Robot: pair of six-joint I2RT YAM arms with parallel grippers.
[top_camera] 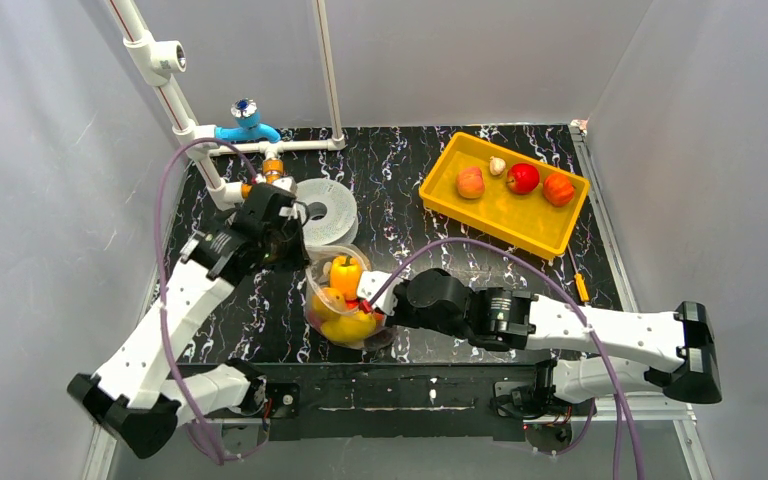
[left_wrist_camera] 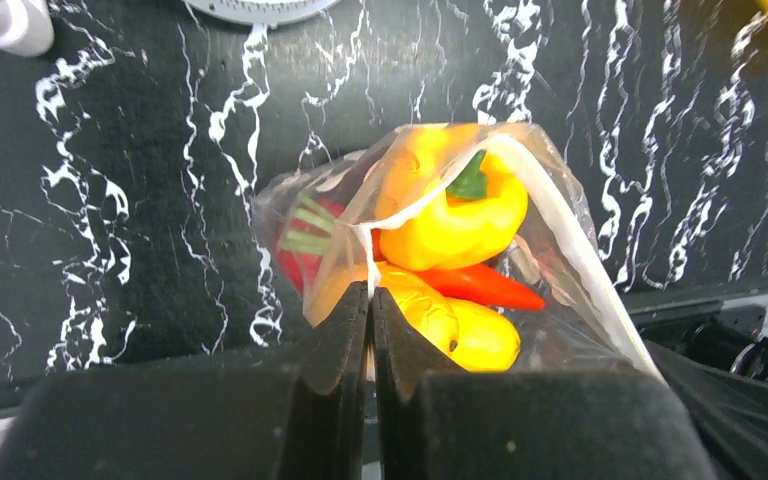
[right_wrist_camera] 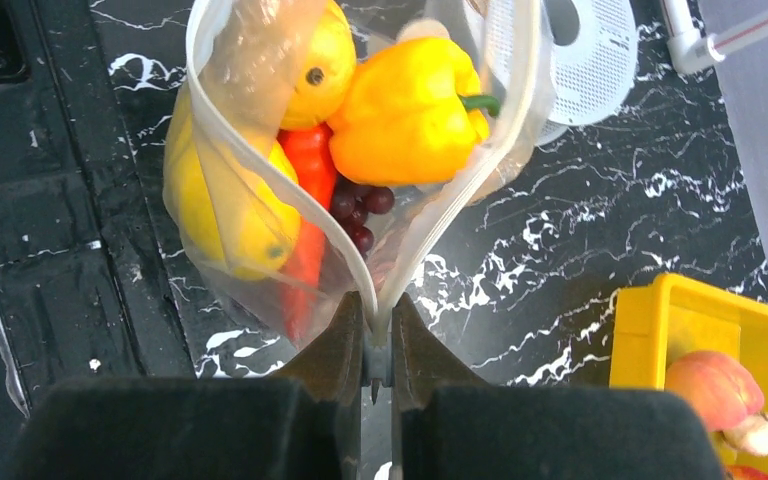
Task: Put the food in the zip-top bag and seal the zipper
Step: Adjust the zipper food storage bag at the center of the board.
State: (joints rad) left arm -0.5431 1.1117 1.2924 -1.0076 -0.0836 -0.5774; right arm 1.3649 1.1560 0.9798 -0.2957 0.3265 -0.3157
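Observation:
The clear zip-top bag (top_camera: 345, 300) stands open near the table's front, holding a yellow pepper, other yellow fruits, a red pepper (right_wrist_camera: 305, 215), an orange carrot (left_wrist_camera: 485, 287) and dark grapes (right_wrist_camera: 360, 210). Its pale zipper (right_wrist_camera: 505, 130) strips spread apart in a wide V. My left gripper (left_wrist_camera: 371, 300) is shut on the bag's mouth edge at the far-left end. My right gripper (right_wrist_camera: 378, 330) is shut on the zipper end where both strips meet, at the bag's right side. It also shows in the top view (top_camera: 378, 296).
A yellow tray (top_camera: 550, 225) at the back right holds a peach (top_camera: 471, 182), a red apple (top_camera: 523, 178), another fruit (top_camera: 559, 188) and a small pale piece. A grey ring-shaped spool (top_camera: 326, 210) lies behind the bag. White pipes (top_camera: 260, 148) stand at the back left.

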